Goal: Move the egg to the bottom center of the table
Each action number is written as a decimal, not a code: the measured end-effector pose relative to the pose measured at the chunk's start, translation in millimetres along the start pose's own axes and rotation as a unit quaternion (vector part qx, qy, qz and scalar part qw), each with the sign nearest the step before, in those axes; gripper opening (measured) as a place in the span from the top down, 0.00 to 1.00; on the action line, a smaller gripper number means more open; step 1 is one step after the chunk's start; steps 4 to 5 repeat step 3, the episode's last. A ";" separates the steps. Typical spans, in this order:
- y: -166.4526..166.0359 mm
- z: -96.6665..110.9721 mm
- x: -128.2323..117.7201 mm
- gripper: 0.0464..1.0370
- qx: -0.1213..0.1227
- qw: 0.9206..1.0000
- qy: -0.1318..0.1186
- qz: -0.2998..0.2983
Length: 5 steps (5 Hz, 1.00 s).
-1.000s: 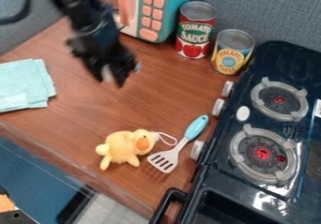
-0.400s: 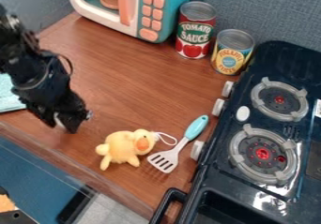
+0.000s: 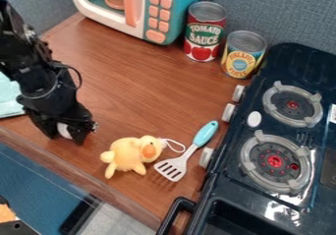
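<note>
Your black two-finger gripper (image 3: 66, 134) hangs at the left of the frame, below its middle, closed around the smooth white egg (image 3: 64, 130), which shows between the fingers; you cannot tell from here whether the egg touches the brown wood-grain table (image 3: 138, 99). Just to the lower right sits the fluffy yellow duck toy (image 3: 127, 153) with an orange beak, close enough that if you carry the egg low toward bottom center, a finger could catch the plush and push it along. Beside the duck lies the slotted spatula with a turquoise handle (image 3: 173, 169); a shoved duck would probably knock it toward the dark blue toy stove (image 3: 230, 186) on the right. The table's near edge slants close below the gripper, so if you open up while the egg is high or badly seated, its rounded shell could roll over that side. Squeeze unevenly and it may squirt out sideways. Behind the gripper, at the left edge, the folded pale turquoise cloth (image 3: 9, 100) could snag if you back out low.
</note>
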<state>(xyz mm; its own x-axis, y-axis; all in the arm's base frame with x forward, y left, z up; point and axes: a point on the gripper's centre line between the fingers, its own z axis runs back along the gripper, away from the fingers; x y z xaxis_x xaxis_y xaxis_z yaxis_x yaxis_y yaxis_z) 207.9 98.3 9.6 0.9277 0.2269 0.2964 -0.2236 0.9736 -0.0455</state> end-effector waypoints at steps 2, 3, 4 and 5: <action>-7.0 18.7 15.3 0.03 -0.026 1.000 -0.006 0.012; -10.3 41.0 30.7 0.03 -0.038 0.999 -0.025 0.013; -10.3 41.0 30.7 0.03 -0.038 0.999 -0.025 0.013; -10.3 41.0 30.7 0.03 -0.038 0.999 -0.025 0.013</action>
